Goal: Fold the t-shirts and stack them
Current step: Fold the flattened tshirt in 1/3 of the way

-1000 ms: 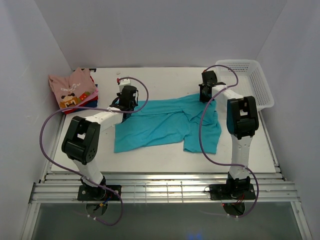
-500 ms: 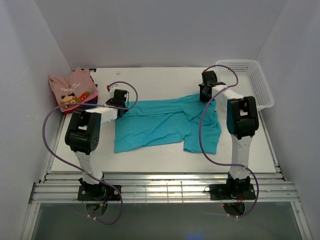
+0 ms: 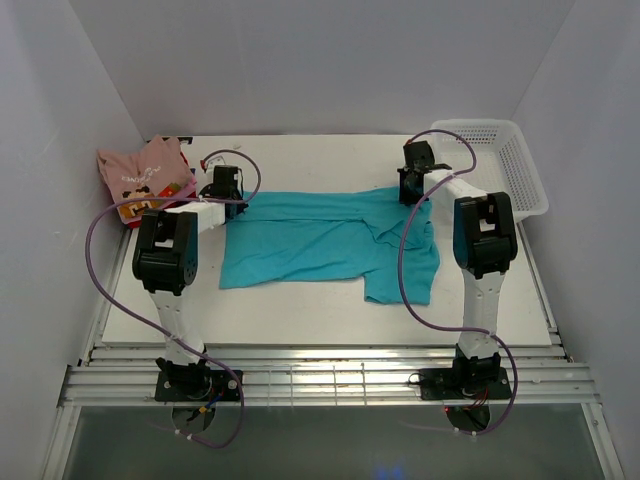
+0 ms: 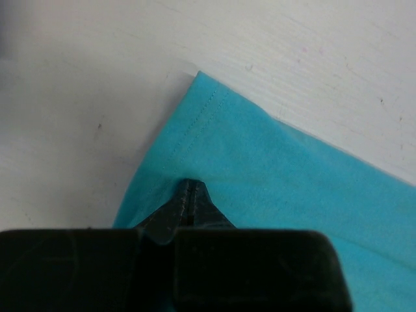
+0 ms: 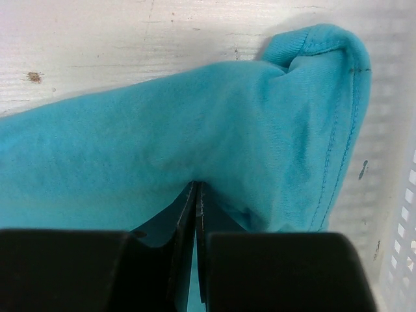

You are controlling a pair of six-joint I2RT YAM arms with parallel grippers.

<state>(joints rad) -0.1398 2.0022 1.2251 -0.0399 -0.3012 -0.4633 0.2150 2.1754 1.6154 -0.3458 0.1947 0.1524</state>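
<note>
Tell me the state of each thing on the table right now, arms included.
teal t-shirt: partly folded, far edge pinched at both ends.
left gripper: shut on the teal t-shirt's corner.
right gripper: shut on the teal t-shirt's edge.
folded t-shirts: stacked, pink one on top.
basket: upright, far right corner.

Pale grey walls are enclosing the white table behind and on both sides; soft light is falling evenly across it.
</note>
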